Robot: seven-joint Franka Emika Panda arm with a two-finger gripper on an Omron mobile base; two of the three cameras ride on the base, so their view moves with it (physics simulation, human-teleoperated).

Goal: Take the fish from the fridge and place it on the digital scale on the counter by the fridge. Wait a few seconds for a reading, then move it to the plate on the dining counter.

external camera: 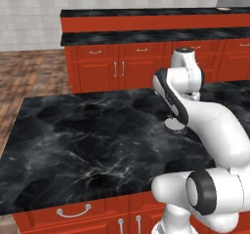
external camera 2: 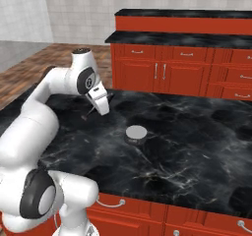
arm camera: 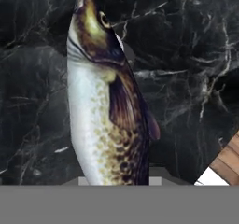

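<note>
Counter (external camera: pixel 88 145): black white-veined marble top over red handled doors and drawers; the arm works above it. A second run of red cabinets stands behind it across the floor.
Arm: white, bent over the counter top, hand pointing down toward the marble.
Disc (external camera 2: pixel 136 132): small, round, pale grey, lying flat on the counter just beside the hand. Possibly the digital scale; no display can be made out, so this is a judgement only.
Fish (arm camera: pixel 105 101): held in the hand, lying across the gripper axis, head out to one side, above the marble. White belly, mottled brown-yellow back and flank, dark fin. In the right base view it shows only as a thin sliver under the hand.
Gripper (external camera 2: pixel 96 103): closed around the fish at mid-body, judging from the hand view; the fingertips themselves are hidden behind the body and the width of the gap cannot be read.
Handling, judged: light, slender and tapered, likely smooth and slippery. A grip near the tail would leave the long body free to swing or slide out. Mid-body, across the thickest part, is the surer hold.
Risk, judged: slipping during carriage; landing off-centre on so small a disc.
</note>
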